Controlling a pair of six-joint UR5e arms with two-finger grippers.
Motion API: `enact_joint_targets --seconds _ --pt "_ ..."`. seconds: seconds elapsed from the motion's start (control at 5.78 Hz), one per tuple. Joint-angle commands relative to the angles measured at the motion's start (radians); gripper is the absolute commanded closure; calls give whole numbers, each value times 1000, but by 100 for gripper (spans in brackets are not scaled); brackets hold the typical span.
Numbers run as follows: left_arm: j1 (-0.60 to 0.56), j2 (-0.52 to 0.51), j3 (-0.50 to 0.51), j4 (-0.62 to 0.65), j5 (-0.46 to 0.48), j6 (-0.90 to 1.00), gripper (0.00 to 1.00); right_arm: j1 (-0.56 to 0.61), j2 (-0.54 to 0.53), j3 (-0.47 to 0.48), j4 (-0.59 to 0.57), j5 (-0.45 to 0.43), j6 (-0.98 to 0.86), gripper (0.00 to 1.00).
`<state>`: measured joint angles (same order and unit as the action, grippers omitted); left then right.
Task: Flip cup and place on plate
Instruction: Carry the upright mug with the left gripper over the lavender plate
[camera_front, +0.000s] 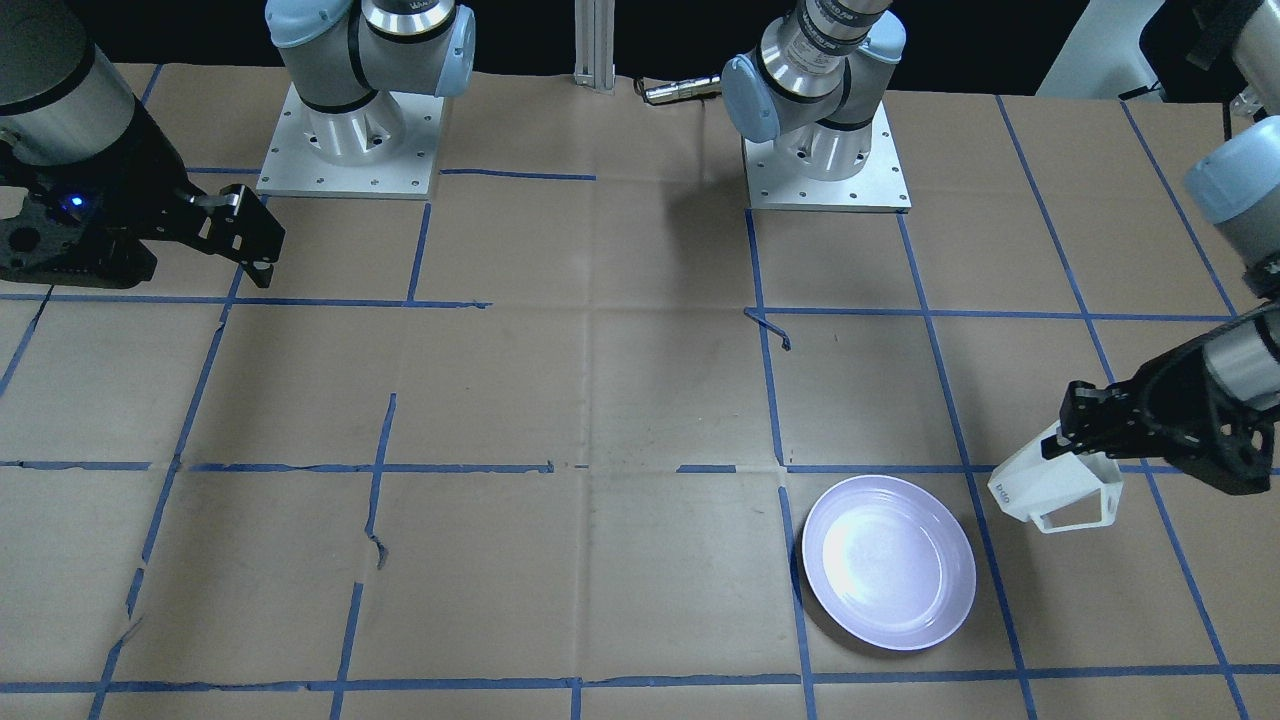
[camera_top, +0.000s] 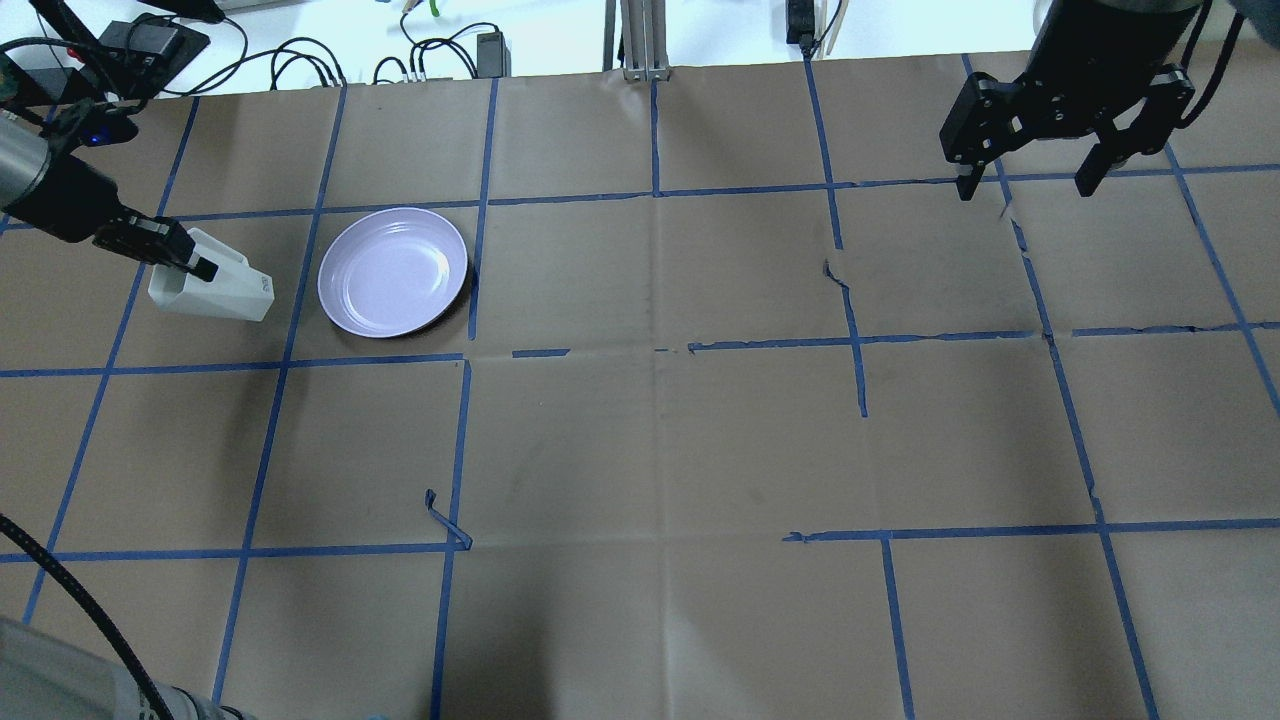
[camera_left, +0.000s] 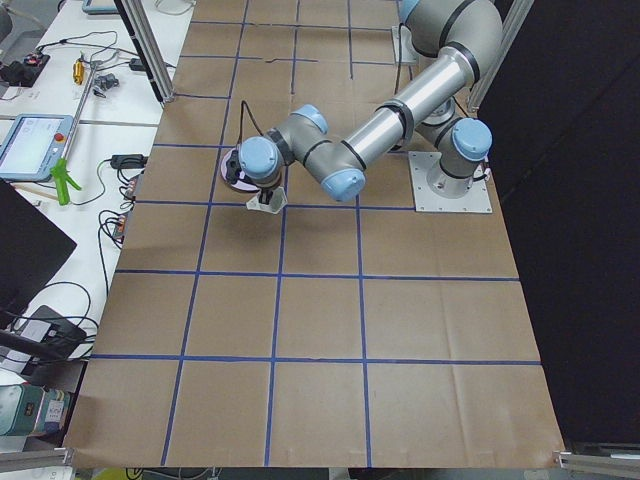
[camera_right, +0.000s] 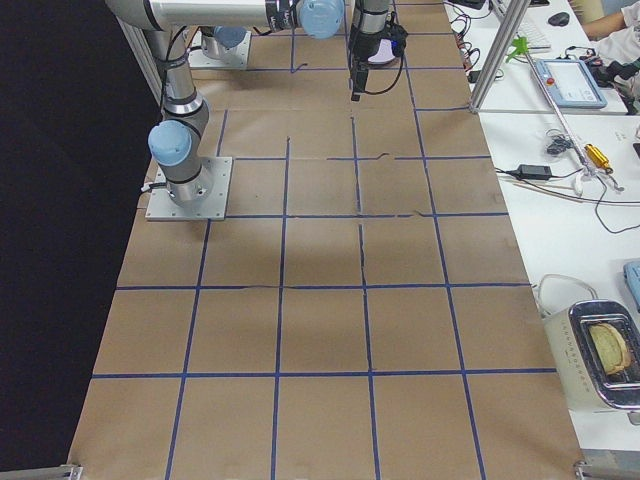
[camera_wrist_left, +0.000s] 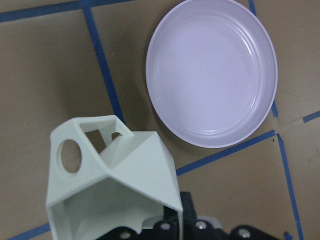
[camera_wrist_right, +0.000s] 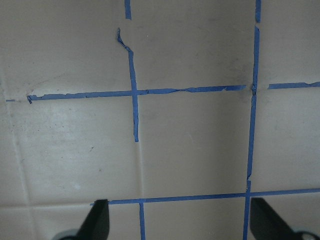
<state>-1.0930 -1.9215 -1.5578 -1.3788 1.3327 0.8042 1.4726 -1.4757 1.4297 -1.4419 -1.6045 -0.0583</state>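
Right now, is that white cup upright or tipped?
Tipped: the cup is held sideways in the left gripper, its base toward the plate.

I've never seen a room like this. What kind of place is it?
Probably a robot lab: the left arm and right arm are bolted to a table with a blue tape grid, cables lie on a side bench, and the left tool holds a cup.

Plate (camera_top: 392, 272) sat just beside cup (camera_top: 215, 295), only a narrow strip of table (camera_top: 650, 430) between. Left gripper (camera_top: 200, 265) gripped cup at the end away from plate. Right gripper (camera_top: 1030, 185) hung well apart, jaws spread; broad flat table lay between. Loose tape curl (camera_top: 442, 515) stuck up nearer the robot.
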Motion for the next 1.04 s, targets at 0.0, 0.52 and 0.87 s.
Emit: enact_joint_targets --seconds 0.0,0.52,0.87 --pt "-230 -23 2 107 176 -127 100 0 0 0 0 0 0 0" --pt "-361 -109 -5 207 310 -320 100 0 0 0 0 0 0 0" --pt "-390 -111 -27 208 307 -321 100 0 0 0 0 0 0 0"
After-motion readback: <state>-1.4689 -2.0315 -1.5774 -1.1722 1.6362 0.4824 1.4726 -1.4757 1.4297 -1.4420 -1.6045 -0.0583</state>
